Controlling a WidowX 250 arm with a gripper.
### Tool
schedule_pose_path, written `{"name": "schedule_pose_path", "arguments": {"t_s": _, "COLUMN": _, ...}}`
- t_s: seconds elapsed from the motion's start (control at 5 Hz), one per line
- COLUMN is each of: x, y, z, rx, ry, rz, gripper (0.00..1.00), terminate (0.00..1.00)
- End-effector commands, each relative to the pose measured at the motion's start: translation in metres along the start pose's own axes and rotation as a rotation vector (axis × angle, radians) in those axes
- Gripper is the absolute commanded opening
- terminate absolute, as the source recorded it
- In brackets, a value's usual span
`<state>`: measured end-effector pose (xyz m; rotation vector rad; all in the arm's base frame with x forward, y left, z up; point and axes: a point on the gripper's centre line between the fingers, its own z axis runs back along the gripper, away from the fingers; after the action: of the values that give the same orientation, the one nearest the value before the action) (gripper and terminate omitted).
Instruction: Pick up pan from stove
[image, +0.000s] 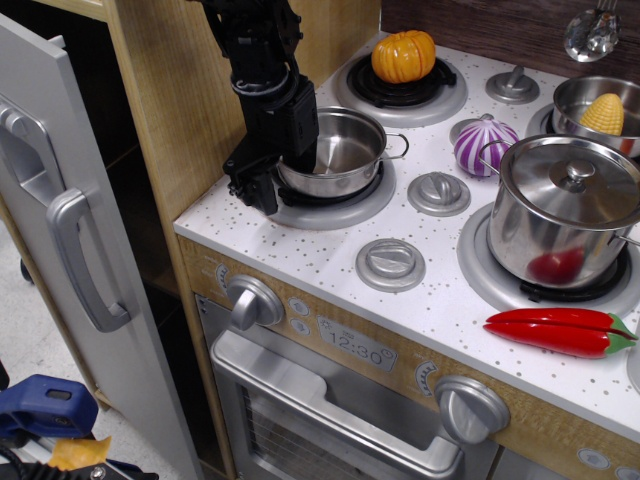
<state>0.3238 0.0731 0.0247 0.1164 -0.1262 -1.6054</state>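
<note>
The pan (345, 150), small, shiny steel and lidless, sits on the front-left burner (315, 212) of the stove (330, 255), with a wire loop handle on its right side. My black gripper (283, 180) comes down from above at the pan's left rim. One finger (303, 135) is inside the pan and the other finger (256, 185) is outside, low by the burner. The jaws stand apart astride the rim and do not visibly pinch it. The pan's left handle is hidden behind the gripper.
A wooden cabinet wall (165, 100) stands close on the gripper's left. An orange pumpkin (404, 55) sits on the back burner. A purple onion (485, 143), a lidded steel pot (565, 205), a red pepper (560, 330) and a pot with corn (605, 112) lie to the right.
</note>
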Motion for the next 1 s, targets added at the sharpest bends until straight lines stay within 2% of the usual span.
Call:
{"name": "schedule_pose_path", "arguments": {"t_s": 0.0, "x": -0.008, "y": 0.01, "z": 0.009, "rx": 0.038, "ry": 0.008, "rz": -0.012, "gripper": 0.0, "terminate": 0.0}}
{"name": "schedule_pose_path", "arguments": {"t_s": 0.4, "x": -0.012, "y": 0.015, "z": 0.01, "rx": 0.037, "ry": 0.011, "rz": -0.027, "gripper": 0.0, "terminate": 0.0}}
{"name": "schedule_pose_path", "arguments": {"t_s": 0.6, "x": -0.011, "y": 0.016, "z": 0.013, "rx": 0.051, "ry": -0.001, "rz": -0.02, "gripper": 0.0, "terminate": 0.0}}
{"name": "schedule_pose_path", "arguments": {"t_s": 0.8, "x": -0.009, "y": 0.021, "z": 0.022, "rx": 0.081, "ry": 0.025, "rz": -0.029, "gripper": 0.0, "terminate": 0.0}}
